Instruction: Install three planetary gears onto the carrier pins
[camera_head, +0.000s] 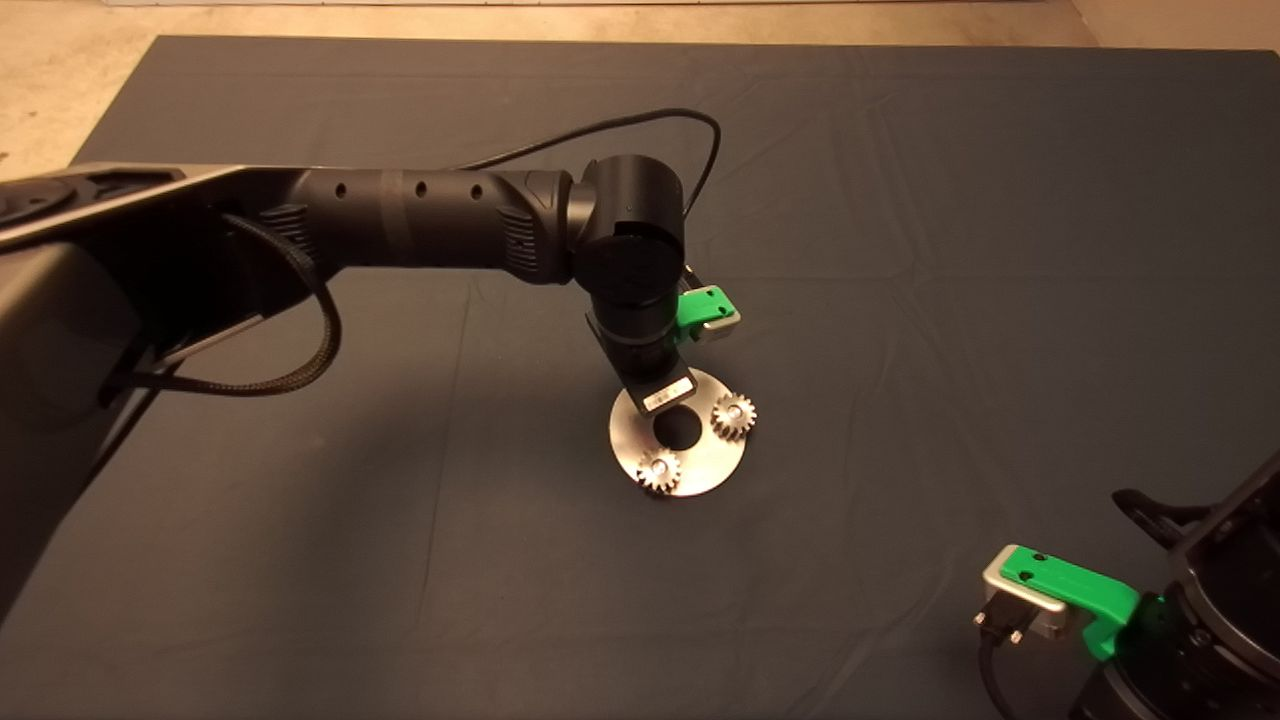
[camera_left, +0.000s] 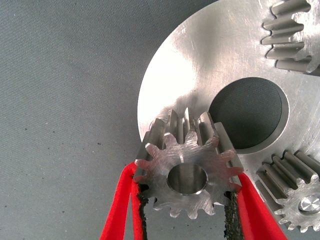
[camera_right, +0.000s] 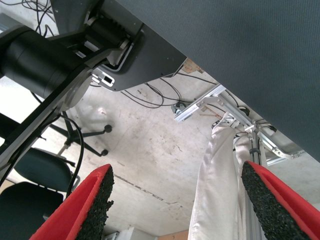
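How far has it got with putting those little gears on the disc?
Two planetary gears already sit on the disc. The left gripper holds the third gear between its fingers above the disc's edge, not yet seated. The right gripper waits open at the mat's edge.

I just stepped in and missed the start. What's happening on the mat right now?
The left gripper holds the third gear between its fingers, right at the edge of the silver disc. Two gears already sit on their pins. The right gripper waits open at the mat's lower right, off the work.
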